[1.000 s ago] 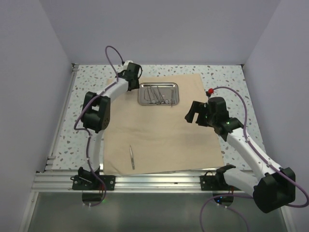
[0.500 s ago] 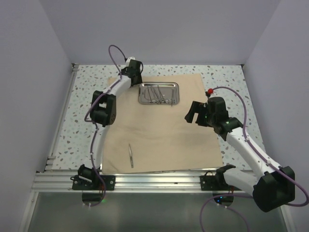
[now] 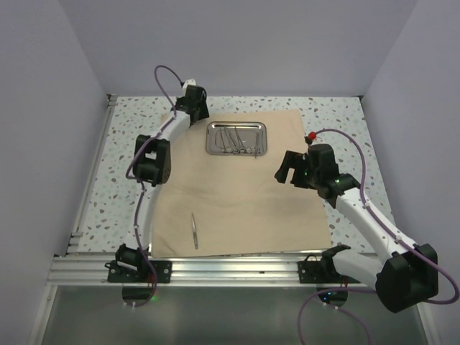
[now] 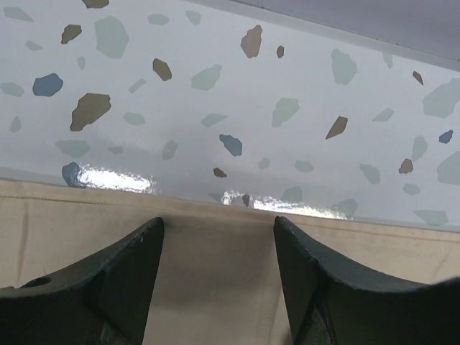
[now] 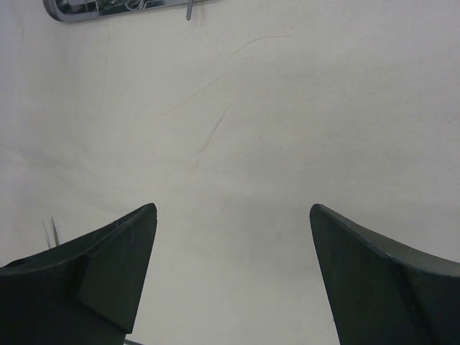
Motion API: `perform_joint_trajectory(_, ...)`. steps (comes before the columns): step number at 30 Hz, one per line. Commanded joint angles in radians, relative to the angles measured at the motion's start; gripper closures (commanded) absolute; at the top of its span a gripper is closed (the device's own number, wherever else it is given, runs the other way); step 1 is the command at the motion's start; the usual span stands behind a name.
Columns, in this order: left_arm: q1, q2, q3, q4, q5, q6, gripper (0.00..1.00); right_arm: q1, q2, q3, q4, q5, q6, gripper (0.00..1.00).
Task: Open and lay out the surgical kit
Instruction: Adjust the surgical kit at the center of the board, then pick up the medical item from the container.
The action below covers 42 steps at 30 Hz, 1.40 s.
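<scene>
You see cloth [image 3: 237, 188] spread flat on desk [image 3: 330, 115] | tray [image 3: 210, 141] holding instruments [image 3: 233, 139] on cloth's far half | tweezers [image 3: 195, 231] by cloth's near-left edge | left end effector [image 4: 215, 230] open, empty, over cloth's far-left edge | right end effector [image 5: 233, 215] open, empty, above cloth's right side

Top cam: high behind arm bases, looks down on whole desk [image 3: 338, 111]. Left wrist: close, facing far edge of cloth [image 4: 215, 287]. Right wrist: close above mid-cloth; tray [image 5: 93, 7] edge shared with top view.
</scene>
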<state>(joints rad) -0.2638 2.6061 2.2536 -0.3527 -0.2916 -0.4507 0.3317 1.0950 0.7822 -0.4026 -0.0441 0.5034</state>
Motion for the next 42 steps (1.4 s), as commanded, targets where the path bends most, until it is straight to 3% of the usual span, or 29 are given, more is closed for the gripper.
perform_joint_trajectory(1, 0.015, -0.1, -0.068, 0.055, 0.051, 0.015, 0.33, 0.001, 0.002, 0.014, 0.015, 0.006, -0.014, 0.08)
perform_joint_trajectory(7, -0.021, -0.343, -0.184, 0.089, 0.016, 0.064, 0.33, 0.001, 0.002, 0.014, 0.018, 0.004, -0.012, 0.08)
perform_joint_trajectory(13, -0.103, -0.449, -0.373, 0.048, 0.06, 0.125, 0.34, 0.003, -0.014, 0.008, 0.021, 0.001, -0.012, 0.08)
perform_joint_trajectory(25, -0.235, -0.442, -0.584, 0.067, -0.011, 0.142, 0.39, 0.006, -0.03, -0.006, 0.018, -0.036, 0.014, 0.09)
perform_joint_trajectory(42, -0.235, -0.383, -0.597, 0.103, -0.032, 0.141, 0.41, 0.004, -0.03, 0.017, -0.024, 0.004, -0.005, 0.09)
